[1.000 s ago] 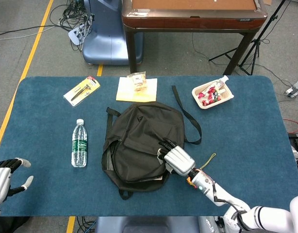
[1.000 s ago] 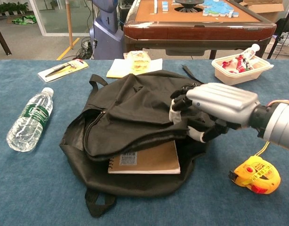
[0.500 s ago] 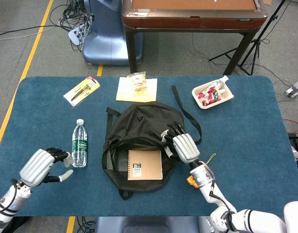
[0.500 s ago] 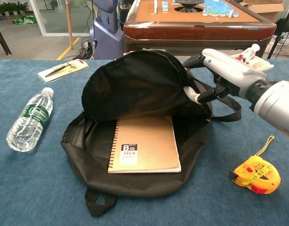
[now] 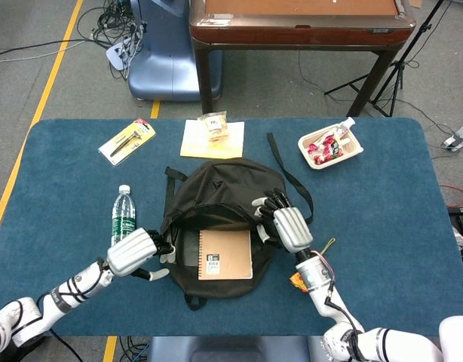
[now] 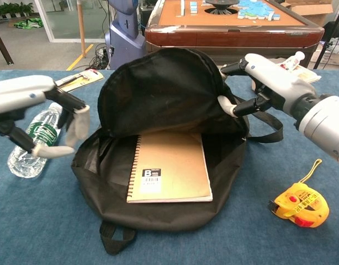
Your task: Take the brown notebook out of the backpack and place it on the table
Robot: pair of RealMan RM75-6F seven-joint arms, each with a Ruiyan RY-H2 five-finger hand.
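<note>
Head view: one black backpack (image 5: 216, 197) mid-worktop (image 5: 382, 226), flap lifted. One brown notebook (image 5: 225, 255) lies flat inside the opening. Right hand (image 5: 280, 224) grips the flap edge. Left hand (image 5: 135, 253) at the bag's left side, fingers apart, holding nothing. One water bottle (image 5: 123, 215) beside it.

Chest view: one yellow tape measure (image 6: 300, 206) right of the bag; one snack tray (image 6: 280, 76) behind.
</note>
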